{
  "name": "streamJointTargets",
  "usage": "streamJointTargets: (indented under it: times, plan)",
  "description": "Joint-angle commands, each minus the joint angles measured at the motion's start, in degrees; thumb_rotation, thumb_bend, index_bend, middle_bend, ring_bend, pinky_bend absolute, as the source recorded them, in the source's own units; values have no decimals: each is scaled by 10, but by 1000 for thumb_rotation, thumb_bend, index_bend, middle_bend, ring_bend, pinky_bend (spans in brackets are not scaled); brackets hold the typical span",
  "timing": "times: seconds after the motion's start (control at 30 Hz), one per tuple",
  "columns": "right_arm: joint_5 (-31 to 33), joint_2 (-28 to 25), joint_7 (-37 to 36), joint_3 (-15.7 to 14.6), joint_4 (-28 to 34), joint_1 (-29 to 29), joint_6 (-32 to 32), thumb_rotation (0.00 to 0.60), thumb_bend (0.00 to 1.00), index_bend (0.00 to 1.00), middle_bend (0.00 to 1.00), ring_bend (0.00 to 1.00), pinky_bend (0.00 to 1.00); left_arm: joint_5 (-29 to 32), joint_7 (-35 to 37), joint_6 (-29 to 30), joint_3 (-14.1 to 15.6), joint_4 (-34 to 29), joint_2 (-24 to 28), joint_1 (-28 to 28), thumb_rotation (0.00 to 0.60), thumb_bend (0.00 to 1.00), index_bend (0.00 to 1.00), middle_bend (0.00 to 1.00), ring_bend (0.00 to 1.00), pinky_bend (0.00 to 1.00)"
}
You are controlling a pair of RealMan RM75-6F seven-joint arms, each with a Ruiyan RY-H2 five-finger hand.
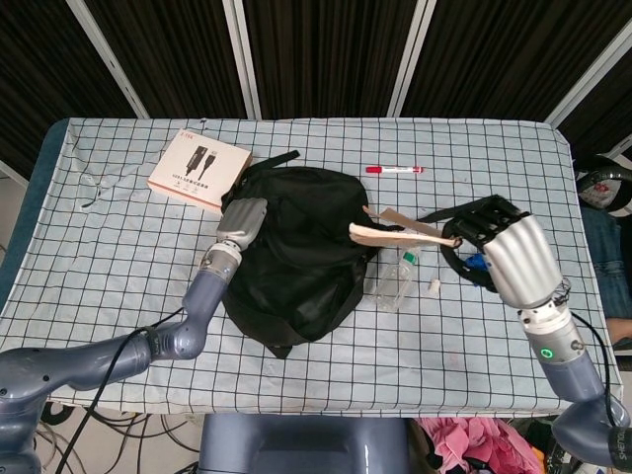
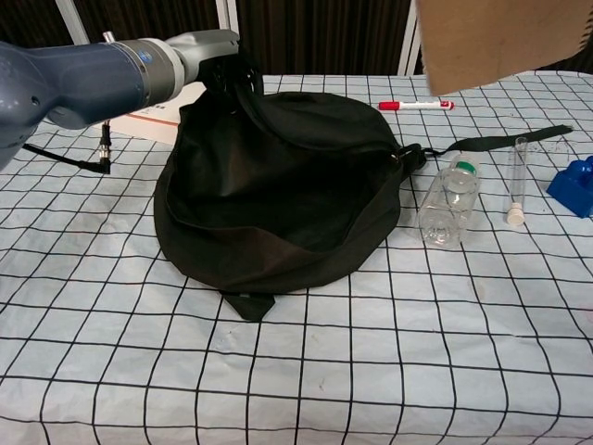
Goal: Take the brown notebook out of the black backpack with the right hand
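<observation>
The brown notebook (image 1: 400,228) hangs in the air right of the black backpack (image 1: 296,252), fully clear of it; my right hand (image 1: 504,252) grips its right edge. In the chest view only the notebook's lower corner (image 2: 500,42) shows at the top right, and the right hand is out of frame. The backpack (image 2: 278,185) lies slumped on the checked cloth with its mouth toward the near side. My left hand (image 1: 242,219) holds the backpack's upper left rim, seen in the chest view at the bag's top edge (image 2: 218,51).
A clear plastic bottle (image 1: 393,284) lies just right of the backpack, with a small tube (image 2: 516,181) and blue blocks (image 2: 573,185) beyond. A red marker (image 1: 395,170) lies at the back. A white box (image 1: 197,168) sits at the back left with a cable beside it.
</observation>
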State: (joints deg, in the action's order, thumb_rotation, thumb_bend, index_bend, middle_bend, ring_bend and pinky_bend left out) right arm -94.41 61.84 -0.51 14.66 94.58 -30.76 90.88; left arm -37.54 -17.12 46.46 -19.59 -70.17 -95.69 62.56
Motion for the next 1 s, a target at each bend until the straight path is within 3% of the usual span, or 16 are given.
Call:
streamJointTargets:
  times: [0.03,0.1,0.17,0.2,0.53,0.7,0.8,1.0]
  plan:
    - [19,-7,-4,11,-24,13,11,600,507,780,646,655,519,1,2,-37,6,-36,31,-2,600,47,270,229,106,197]
    - [26,-8,-7,14,-34,16,10,600,509,780,646,655,519,12,8,-62,5,-62,53,-3,600,5,159,100,19,82]
    - [37,-7,-8,17,-53,18,6,600,510,780,646,655,519,33,23,-95,1,-99,85,-4,600,0,86,26,0,10]
    - [52,-4,-2,18,-76,17,-9,600,512,780,646,655,519,50,60,-118,-20,-139,108,-13,600,0,62,8,0,0]
    - [90,28,-5,28,-166,-5,-59,600,512,780,646,655,519,77,197,-258,-66,-236,255,-44,600,0,62,0,0,0]
    - [101,51,-8,34,-204,-20,-77,600,513,780,645,655,519,35,202,-229,-58,-261,308,-65,600,0,75,0,0,0]
    - [110,72,9,33,-239,-37,-104,600,517,780,644,654,519,-12,188,-199,-38,-272,332,-85,600,0,78,2,0,0]
    - [115,104,33,27,-271,-62,-139,600,521,780,643,653,519,-72,184,-150,-19,-272,339,-114,600,0,98,14,0,0]
